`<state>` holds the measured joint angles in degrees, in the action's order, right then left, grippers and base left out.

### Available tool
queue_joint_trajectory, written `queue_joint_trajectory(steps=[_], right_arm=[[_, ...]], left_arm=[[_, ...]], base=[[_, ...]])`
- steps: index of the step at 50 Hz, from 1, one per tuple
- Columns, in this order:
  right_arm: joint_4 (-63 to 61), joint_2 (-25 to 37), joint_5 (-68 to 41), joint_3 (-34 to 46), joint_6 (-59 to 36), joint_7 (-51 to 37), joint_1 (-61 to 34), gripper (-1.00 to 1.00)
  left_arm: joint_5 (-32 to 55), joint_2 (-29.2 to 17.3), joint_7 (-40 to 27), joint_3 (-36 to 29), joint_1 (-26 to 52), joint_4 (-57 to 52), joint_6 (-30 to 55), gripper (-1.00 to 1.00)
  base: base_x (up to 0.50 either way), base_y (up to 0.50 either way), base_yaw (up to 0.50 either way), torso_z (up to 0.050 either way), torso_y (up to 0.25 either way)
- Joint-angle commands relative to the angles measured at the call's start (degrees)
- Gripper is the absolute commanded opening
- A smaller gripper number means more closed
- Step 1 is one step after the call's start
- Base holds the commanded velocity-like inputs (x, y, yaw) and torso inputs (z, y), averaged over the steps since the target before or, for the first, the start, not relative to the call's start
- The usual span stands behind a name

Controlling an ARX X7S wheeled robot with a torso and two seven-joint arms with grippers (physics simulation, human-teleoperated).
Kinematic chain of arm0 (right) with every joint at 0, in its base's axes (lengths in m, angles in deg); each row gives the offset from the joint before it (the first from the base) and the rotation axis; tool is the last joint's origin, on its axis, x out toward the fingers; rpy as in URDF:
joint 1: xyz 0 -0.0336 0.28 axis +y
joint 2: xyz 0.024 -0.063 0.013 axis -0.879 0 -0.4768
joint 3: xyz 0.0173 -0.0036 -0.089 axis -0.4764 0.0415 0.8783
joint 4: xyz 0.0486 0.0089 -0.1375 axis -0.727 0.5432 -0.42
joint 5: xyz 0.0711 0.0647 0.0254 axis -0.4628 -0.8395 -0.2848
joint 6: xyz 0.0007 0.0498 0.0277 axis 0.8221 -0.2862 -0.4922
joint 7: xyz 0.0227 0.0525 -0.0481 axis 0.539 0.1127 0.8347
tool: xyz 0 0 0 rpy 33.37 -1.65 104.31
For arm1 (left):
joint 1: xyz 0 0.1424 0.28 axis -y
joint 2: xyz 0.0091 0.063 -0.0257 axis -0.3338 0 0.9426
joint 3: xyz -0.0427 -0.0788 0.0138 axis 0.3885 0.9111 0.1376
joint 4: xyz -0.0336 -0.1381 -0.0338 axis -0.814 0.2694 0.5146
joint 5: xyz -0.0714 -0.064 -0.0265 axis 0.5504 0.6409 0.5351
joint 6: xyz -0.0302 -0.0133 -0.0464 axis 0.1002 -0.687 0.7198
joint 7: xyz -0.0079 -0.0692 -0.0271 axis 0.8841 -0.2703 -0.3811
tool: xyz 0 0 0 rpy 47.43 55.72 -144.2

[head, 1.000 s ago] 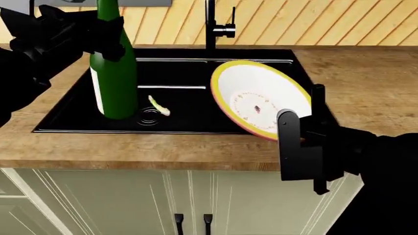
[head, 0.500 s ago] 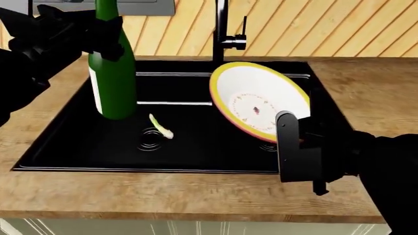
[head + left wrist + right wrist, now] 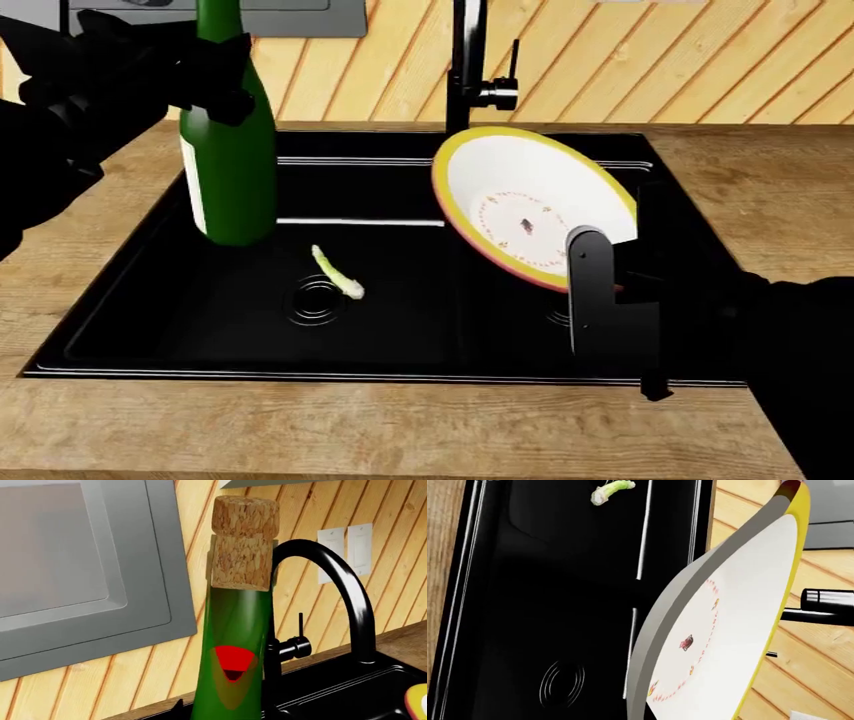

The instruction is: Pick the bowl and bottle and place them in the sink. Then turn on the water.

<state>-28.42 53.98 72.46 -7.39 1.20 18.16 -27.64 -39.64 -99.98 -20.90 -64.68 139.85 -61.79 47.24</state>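
Since the earlier frames the head view has tipped further down: the cabinet fronts have gone, and the whole sink now shows, with the faucet lower in frame. The left end effector is clamped around the bottle, held upright over the left basin. The right end effector grips the lower rim of the bowl, tilted on edge above the right basin. A small green stalk lies by the left drain. The wooden counter meets a slatted wood wall. The bottle's neck is cut off above; dark arms hide both end effectors' fingers.
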Motion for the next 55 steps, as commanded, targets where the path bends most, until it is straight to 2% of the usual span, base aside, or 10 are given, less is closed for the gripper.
queue_joint_trajectory(steps=[1,33,49,55], right_arm=[[0.1,0.0,1.2,-0.4,0.3,-0.4,-0.3,-1.00],[-0.4,0.2,0.8,-0.8,0.1,-0.5,0.0,-1.00],[-0.7,0.6,0.1,-1.2,0.2,-0.6,0.4,-1.00],[-2.2,2.7,-0.6,-1.9,-0.4,-1.0,1.9,-1.00]], left_arm=[[0.1,0.1,-0.5,0.4,0.6,0.0,-0.3,-1.00],[0.4,0.0,-0.6,0.2,0.9,0.0,-0.4,-1.00],[0.2,0.0,-0.5,-0.2,0.6,0.3,-0.8,-1.00],[0.3,-0.2,-0.7,-0.2,0.0,0.2,-0.8,-1.00]], base=[[0.00,-0.32,0.00,0.000,0.000],[0.00,-0.32,0.00,0.000,0.002],[0.00,-0.01,0.00,0.001,0.002],[0.00,0.00,0.00,0.000,0.002]])
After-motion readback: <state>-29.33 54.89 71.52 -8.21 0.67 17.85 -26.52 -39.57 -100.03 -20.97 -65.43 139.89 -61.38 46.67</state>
